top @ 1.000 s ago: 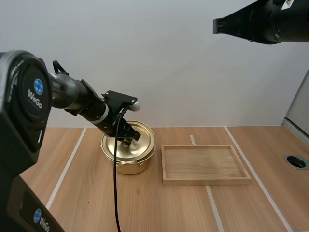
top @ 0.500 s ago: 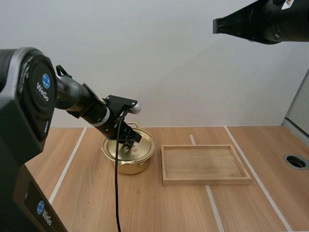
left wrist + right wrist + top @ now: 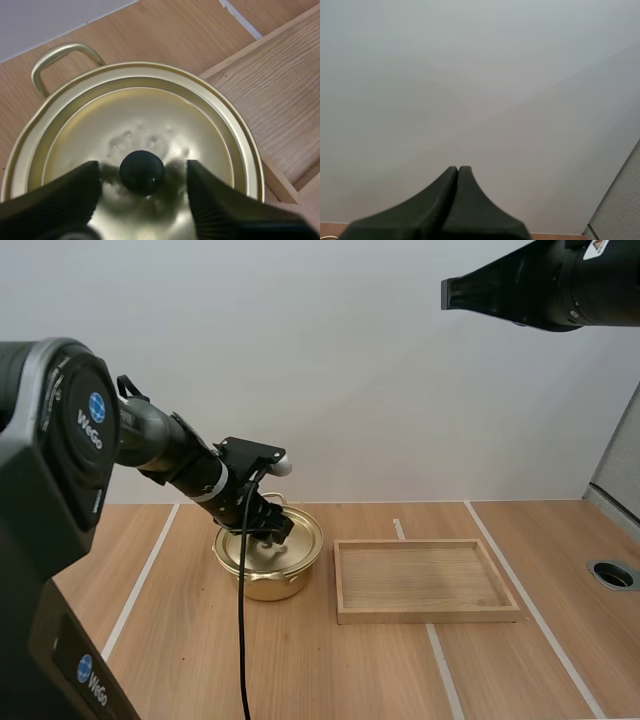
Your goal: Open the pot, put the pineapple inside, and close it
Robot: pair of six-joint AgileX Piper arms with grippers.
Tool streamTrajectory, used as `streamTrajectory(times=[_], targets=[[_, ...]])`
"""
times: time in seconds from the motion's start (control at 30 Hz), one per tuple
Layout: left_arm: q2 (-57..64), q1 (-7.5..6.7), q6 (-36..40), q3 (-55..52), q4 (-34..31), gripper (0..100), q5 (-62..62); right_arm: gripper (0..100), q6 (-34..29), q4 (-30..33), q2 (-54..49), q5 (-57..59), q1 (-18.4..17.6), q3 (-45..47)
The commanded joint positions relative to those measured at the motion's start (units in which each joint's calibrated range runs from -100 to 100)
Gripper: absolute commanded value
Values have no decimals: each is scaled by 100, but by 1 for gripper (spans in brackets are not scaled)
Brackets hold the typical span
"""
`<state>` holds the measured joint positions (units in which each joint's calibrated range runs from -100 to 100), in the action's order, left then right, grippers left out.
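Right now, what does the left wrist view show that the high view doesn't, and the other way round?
Left wrist view: the left tool is open, one finger on each side of the black knob on the lid, neither touching it. High view: the whole tray to the right of the pot, and the right tool raised high. Both: the gold pot with its lid on, the tray beside it.

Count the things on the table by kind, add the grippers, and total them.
pot: 1
lid: 1
tray: 1
grippers: 2, the left gripper open over the lid, the right gripper shut
Total: 5
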<state>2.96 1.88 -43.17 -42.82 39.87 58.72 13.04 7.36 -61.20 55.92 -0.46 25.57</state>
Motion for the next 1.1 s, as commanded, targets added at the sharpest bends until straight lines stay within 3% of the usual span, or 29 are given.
streamTrajectory(times=[0.0,0.37,0.8,1.07], targets=[[-15,-3,-18,-9,170,100,-152,0,0,-5,-60,-45,20,-23],[233,-3,-6,108,661,100,-186,0,0,-5,-60,-45,20,-23],[2029,-3,871,806,762,100,-303,0,0,-14,-60,-45,20,-23],[3844,-3,907,806,354,100,-2247,0,0,-14,-60,-45,20,-23]])
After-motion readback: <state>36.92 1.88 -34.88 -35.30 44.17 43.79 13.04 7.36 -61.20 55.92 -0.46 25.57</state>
